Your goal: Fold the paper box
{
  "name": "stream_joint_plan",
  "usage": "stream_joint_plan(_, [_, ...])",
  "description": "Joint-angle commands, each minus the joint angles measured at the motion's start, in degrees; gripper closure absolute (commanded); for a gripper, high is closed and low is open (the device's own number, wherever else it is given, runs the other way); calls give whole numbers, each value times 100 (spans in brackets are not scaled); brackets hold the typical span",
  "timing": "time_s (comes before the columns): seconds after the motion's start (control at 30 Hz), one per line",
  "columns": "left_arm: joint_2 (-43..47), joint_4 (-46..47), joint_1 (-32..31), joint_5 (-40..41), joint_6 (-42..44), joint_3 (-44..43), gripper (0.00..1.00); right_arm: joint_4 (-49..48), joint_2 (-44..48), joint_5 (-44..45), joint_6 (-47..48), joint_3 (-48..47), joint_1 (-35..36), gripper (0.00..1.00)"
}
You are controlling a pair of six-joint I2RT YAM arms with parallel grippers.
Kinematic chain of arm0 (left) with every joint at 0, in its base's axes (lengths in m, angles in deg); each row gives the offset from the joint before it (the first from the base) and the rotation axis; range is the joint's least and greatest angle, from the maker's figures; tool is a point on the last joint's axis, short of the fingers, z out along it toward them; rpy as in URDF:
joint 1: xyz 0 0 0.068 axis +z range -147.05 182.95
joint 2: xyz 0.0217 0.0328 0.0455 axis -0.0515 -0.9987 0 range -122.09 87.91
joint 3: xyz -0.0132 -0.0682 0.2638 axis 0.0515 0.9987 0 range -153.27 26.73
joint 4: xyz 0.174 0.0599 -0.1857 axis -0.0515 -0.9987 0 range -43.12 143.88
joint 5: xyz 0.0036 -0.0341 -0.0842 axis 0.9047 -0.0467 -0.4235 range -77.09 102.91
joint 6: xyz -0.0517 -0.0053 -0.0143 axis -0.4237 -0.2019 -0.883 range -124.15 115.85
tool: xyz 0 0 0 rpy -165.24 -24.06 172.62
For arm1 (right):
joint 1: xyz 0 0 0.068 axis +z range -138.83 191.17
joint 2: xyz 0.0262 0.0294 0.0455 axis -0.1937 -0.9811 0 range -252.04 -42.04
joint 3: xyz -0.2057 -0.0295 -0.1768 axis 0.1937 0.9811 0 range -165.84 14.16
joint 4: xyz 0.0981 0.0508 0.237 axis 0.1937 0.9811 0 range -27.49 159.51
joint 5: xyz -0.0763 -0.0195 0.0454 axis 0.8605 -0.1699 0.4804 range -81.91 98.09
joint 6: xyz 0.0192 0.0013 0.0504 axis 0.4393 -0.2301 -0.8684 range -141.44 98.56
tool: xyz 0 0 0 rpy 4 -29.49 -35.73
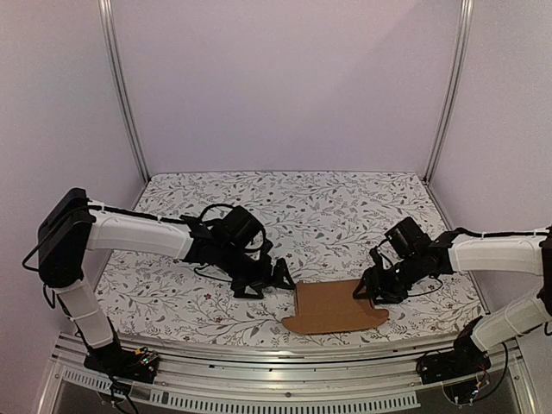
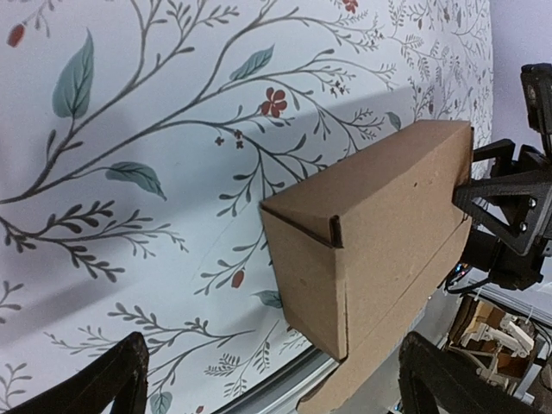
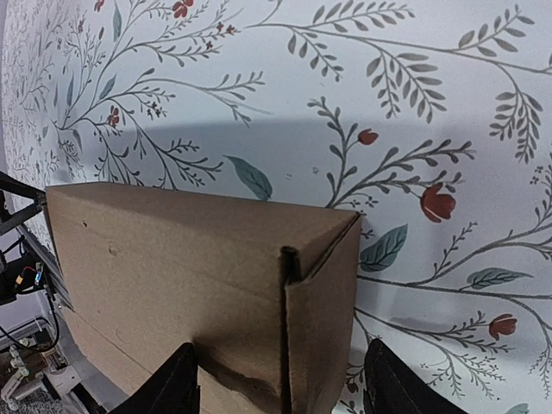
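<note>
The paper box [image 1: 335, 306] is plain brown cardboard, folded into a slim rectangular shape near the table's front edge, with a flat flap [image 1: 323, 326] lying toward the rail. My left gripper [image 1: 280, 278] sits at its left end and my right gripper [image 1: 369, 289] at its right end. In the left wrist view the box [image 2: 388, 224] has its near end corner between the wide open fingers [image 2: 103, 384], untouched. In the right wrist view the box [image 3: 190, 259] has its end corner between the open fingers [image 3: 401, 384]; one stands over the top face, the other beside the end wall.
A floral tablecloth [image 1: 285, 207] covers the table. A metal rail [image 1: 285, 354] runs along the near edge just below the box. Upright frame posts [image 1: 125, 95] stand at the back corners against pale walls. Cables loop off both wrists.
</note>
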Motion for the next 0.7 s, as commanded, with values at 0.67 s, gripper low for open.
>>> stream_joint_plan(0.67, [-237, 923, 314, -567, -364, 566, 0, -764, -556, -491, -352, -109, -28, 80])
